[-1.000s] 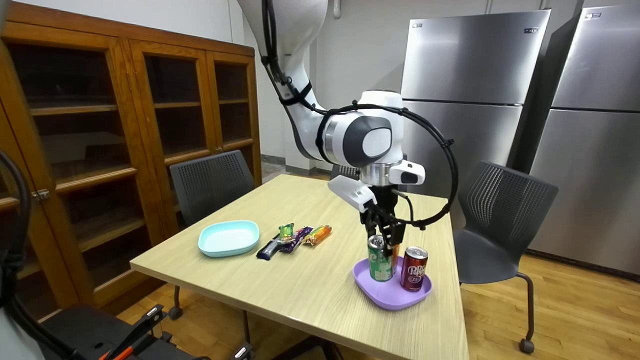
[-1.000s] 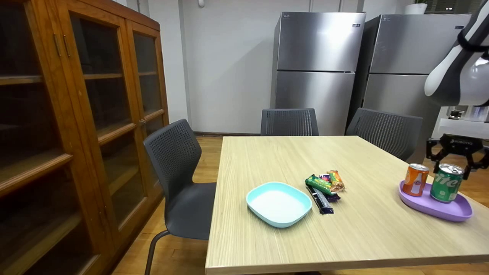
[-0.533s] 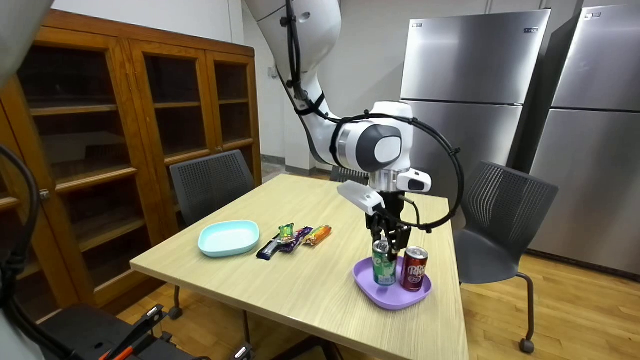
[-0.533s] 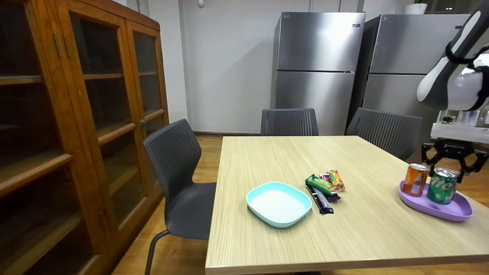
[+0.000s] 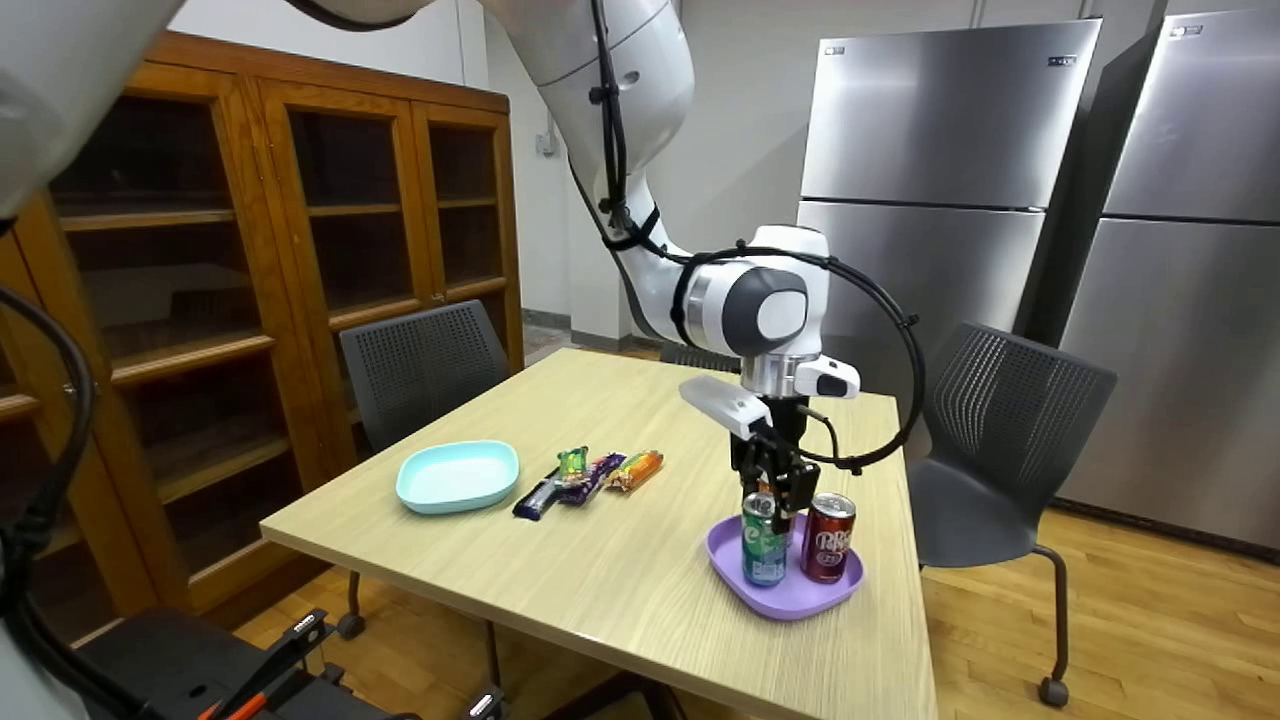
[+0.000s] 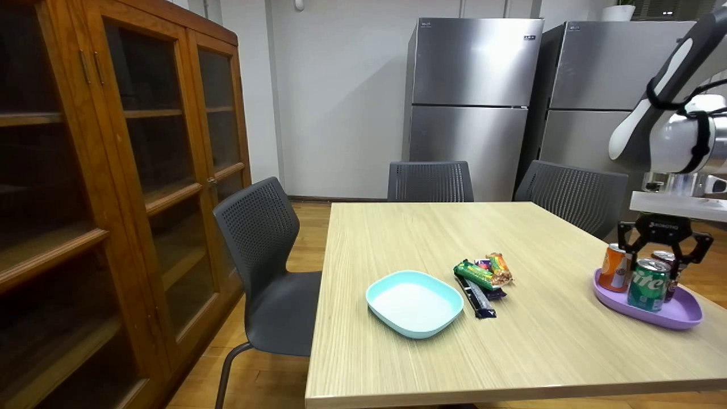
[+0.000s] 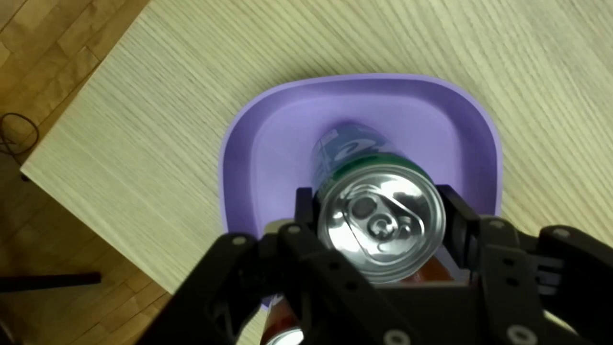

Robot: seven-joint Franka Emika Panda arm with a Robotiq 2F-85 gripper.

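- In the wrist view, the gripper (image 7: pixel 378 211) is pinching the green can (image 7: pixel 376 203) by its upper sides, presumably clearing its neighbours; the pull-tab (image 7: pixel 381 225) is showing clearly only here.
- In an exterior view, the green can is being held upright inside the purple tray (image 5: pixel 790 603), whether touching it I cannot tell; the red can (image 5: pixel 828 540) is showing whole.
- In an exterior view, the orange can (image 6: pixel 612 271) is showing plainly, while the green can is largely hiding the red can.
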